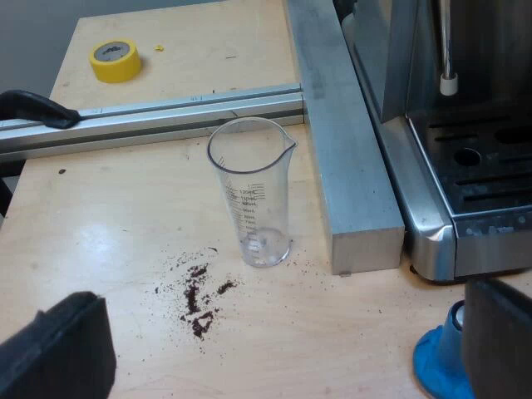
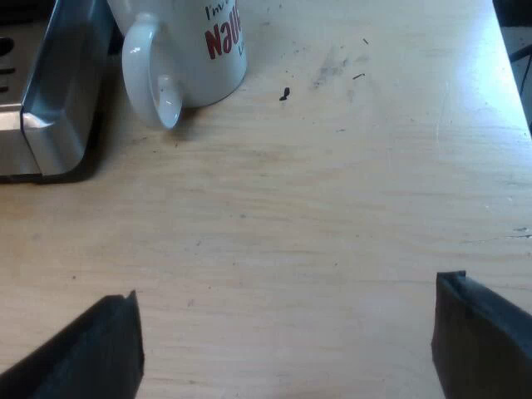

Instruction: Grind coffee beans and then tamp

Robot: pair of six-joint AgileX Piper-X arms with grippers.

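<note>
Blue tamper (image 1: 438, 366), clear measuring glass (image 1: 249, 195) near spilled grounds (image 1: 198, 301), yellow tape (image 1: 115, 61), mug (image 2: 187, 50)

Table (image 1: 108, 224): pale wood, lightly scuffed.
Wall (image 1: 32, 40): plain grey, beyond the table's edge.
Rails (image 1: 166, 120): aluminium, lying on the tabletop.

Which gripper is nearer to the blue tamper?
Left. The blue tamper stands beside a finger of the left gripper; the right gripper hovers over the table near the mug.

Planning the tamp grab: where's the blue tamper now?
Left wrist view: the blue tamper sits off the espresso machine's front corner, beside the left gripper.
</note>
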